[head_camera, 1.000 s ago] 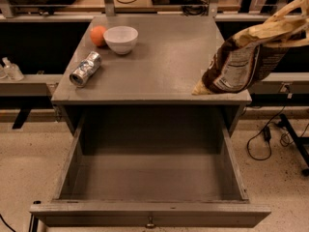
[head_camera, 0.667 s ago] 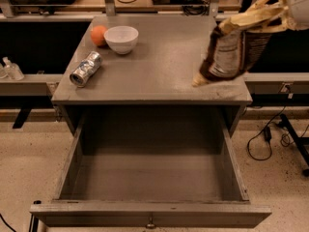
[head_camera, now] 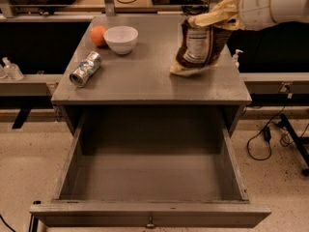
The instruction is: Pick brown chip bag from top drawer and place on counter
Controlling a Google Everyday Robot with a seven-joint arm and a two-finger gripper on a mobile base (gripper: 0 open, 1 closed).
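Pinching the brown chip bag [head_camera: 198,47], fingers [head_camera: 215,16] now farther in over counter [head_camera: 145,76].

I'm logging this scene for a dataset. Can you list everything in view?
brown chip bag: one, dark brown with pale ends, hanging from the gripper, lower corner at the counter's right side
counter: one, grey, top of the cabinet
top drawer: one, grey, pulled open below the counter
bowl: one, white, back left of the counter
orange: one, orange, just left of the bowl
can: one, silver, on its side near the counter's left edge
cables: several, black, on the floor at right
gripper: one, tan fingers, shut on the bag's top, above the counter's back right
arm: one, white, entering from the upper right
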